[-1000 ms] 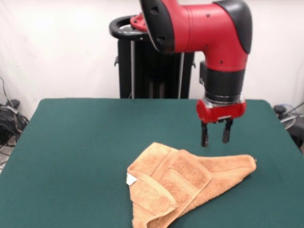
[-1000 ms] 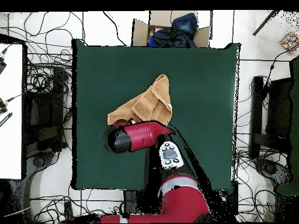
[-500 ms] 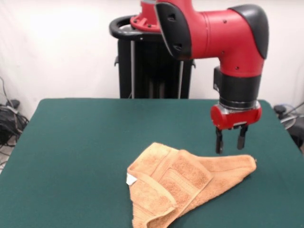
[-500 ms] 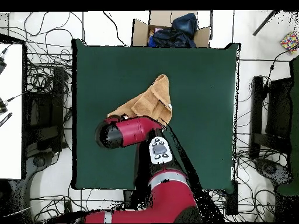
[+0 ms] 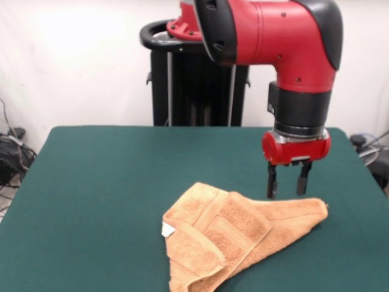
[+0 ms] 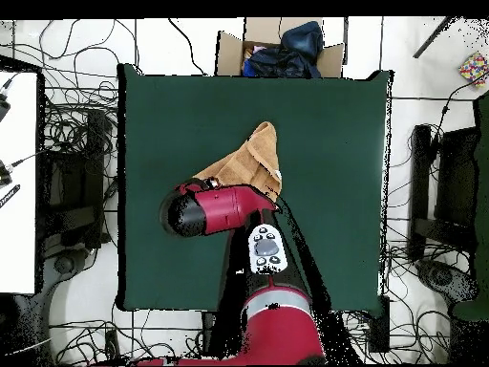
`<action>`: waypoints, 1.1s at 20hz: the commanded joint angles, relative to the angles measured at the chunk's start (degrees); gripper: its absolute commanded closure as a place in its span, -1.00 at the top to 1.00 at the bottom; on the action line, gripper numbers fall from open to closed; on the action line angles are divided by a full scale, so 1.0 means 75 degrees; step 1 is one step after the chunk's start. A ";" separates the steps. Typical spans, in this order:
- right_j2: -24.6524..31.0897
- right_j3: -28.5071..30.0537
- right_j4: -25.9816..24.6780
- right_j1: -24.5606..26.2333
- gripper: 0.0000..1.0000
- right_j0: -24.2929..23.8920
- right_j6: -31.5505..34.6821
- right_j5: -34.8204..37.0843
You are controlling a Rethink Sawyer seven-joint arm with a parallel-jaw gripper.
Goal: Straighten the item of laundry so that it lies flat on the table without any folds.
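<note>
One open, empty tool point(image 5: 285, 185) hovers above the towel point(image 5: 234, 237) corner nearest the surface point(image 5: 109, 176) edge; descend vertically, pinching one layer.

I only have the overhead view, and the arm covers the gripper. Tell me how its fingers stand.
Observer: The gripper is open, with its fingers pointing straight down.
Operator: Report where it is relative to the towel.
Observer: Its tips hang at the far edge of the towel, near the pointed corner. There is no cloth between them.
Operator: Describe the folds.
Observer: A banded flap lies doubled over the middle, and a white tag shows at its side.
</note>
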 commanded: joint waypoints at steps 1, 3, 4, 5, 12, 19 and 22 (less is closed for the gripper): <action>-0.0149 -0.0431 0.0385 -0.0018 1.00 0.0006 0.1257 0.0519; -0.0042 -0.0442 0.0457 0.0054 1.00 -0.0079 0.1243 0.0562; 0.0034 -0.0400 0.0524 0.0081 1.00 -0.0147 0.1243 0.0656; 0.0052 -0.0346 0.0581 0.0103 1.00 -0.0175 0.1275 0.0690; -0.0016 -0.0171 0.0773 0.0109 1.00 -0.0161 0.1274 0.0921; -0.0016 -0.0209 0.0731 0.0251 1.00 -0.0313 0.1097 0.0803; -0.0023 -0.0177 0.0694 0.0295 1.00 -0.0320 0.1111 0.0683</action>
